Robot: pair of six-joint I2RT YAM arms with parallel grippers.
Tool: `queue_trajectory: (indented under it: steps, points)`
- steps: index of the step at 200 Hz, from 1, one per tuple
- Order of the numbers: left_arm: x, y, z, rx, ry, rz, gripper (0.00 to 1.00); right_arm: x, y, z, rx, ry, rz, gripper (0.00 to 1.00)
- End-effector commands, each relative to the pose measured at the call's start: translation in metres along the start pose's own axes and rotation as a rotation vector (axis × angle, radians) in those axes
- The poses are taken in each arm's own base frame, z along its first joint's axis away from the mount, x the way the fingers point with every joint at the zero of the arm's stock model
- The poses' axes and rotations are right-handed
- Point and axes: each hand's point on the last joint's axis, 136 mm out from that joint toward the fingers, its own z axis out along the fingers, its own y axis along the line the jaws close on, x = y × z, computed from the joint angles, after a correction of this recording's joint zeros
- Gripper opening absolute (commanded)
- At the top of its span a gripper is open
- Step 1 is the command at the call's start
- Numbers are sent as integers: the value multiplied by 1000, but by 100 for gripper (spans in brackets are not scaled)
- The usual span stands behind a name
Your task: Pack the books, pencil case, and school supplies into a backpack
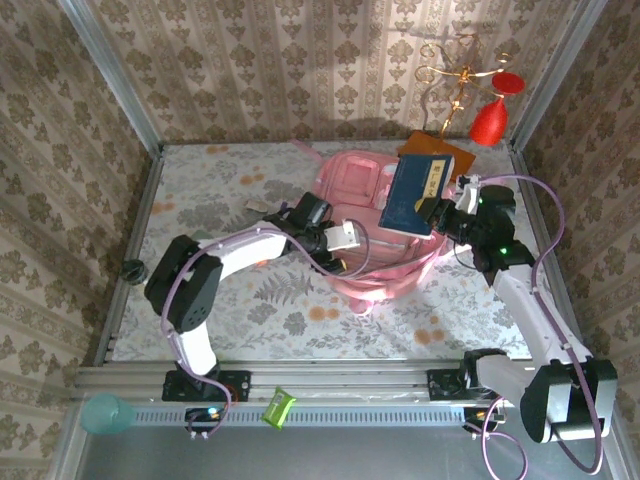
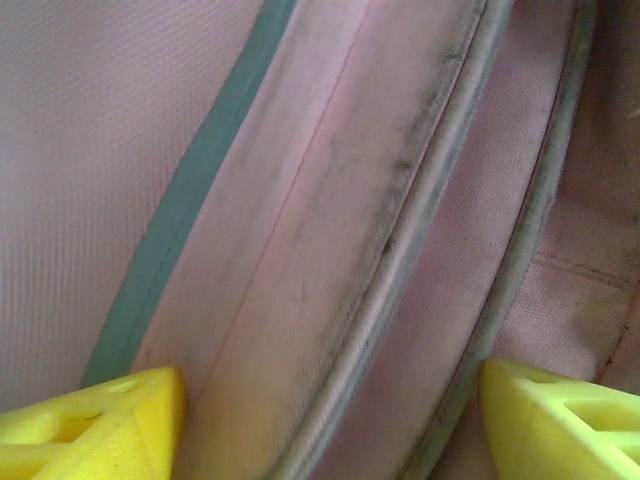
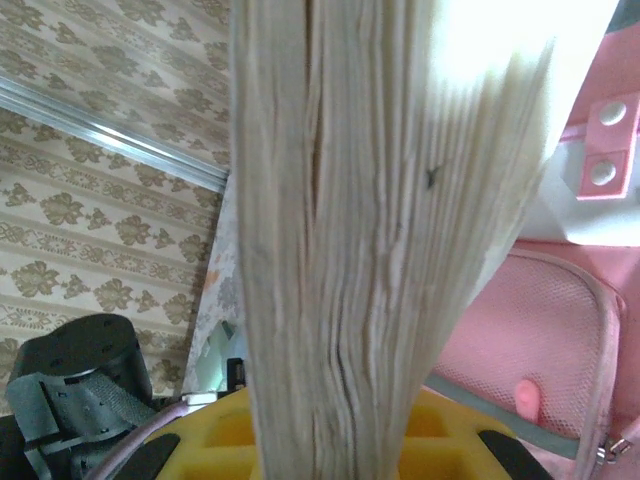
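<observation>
The navy book [image 1: 414,194] hangs tilted over the pink backpack [image 1: 350,178], clamped by the right gripper [image 1: 441,212]. Its page edges hide that gripper's fingertips up close. The left gripper [image 1: 346,240] rests spread wide against a backpack seam, its yellow fingers [image 2: 90,420] cut off at the frame edge.

The pink backpack [image 1: 352,185] filled the middle of the table [image 1: 250,310], with the left arm [image 1: 245,248] lying across its left side. A raised navy book [image 1: 415,195] overhung its right side. The table's near strip held a small green packet.
</observation>
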Motion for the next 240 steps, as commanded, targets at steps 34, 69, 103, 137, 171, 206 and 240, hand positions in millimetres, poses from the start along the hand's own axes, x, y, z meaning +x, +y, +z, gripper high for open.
queue_trajectory:
  steps: [34,69,103,137,171,206,240]
  points:
    - [4,15,24,-58,111,202,58,10,-3,-8,3,21,-25,0]
    - [-16,20,23,-96,44,238,49,21,-12,-16,39,46,-28,0]
    - [-41,9,-2,-3,-122,223,50,24,-16,-22,64,46,-37,0]
    - [-38,18,0,14,-105,213,44,24,-17,-21,57,44,-36,0]
    - [-32,18,13,25,-67,227,45,27,-21,-19,59,49,-29,0]
    - [-28,26,29,-9,-20,237,32,30,-24,-19,62,53,-23,0]
    - [-35,29,27,-44,-34,241,1,36,-31,-22,81,60,-17,0]
